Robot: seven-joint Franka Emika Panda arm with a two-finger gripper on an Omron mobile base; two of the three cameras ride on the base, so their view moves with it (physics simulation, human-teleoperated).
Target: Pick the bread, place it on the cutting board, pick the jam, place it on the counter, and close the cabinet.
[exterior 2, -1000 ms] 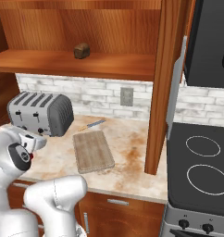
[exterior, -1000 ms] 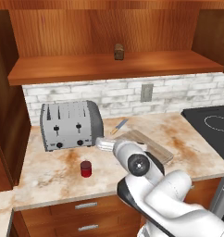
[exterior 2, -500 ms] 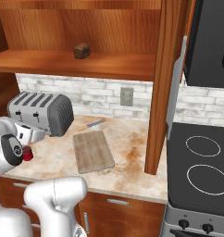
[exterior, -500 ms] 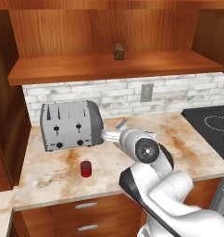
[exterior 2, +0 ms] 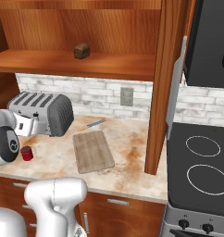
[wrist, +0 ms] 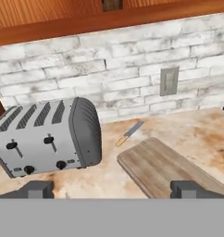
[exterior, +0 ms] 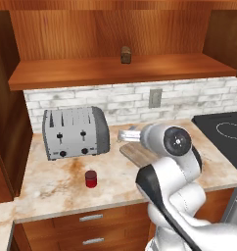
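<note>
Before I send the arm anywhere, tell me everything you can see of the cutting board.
The cutting board is a flat rectangular slab of light brown wood with plank lines running along its length and slightly rounded corners. It lies flat on the marbled counter, set at an angle to the counter's front edge, right of the toaster. Nothing rests on it; the bread sits up on the cabinet shelf. A small knife lies just behind the board, apart from it. In the left base view the arm hides much of it.

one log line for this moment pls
gripper: open, empty, above counter | bread: on cabinet shelf | cutting board: bare | jam: on counter | cabinet: open
</note>
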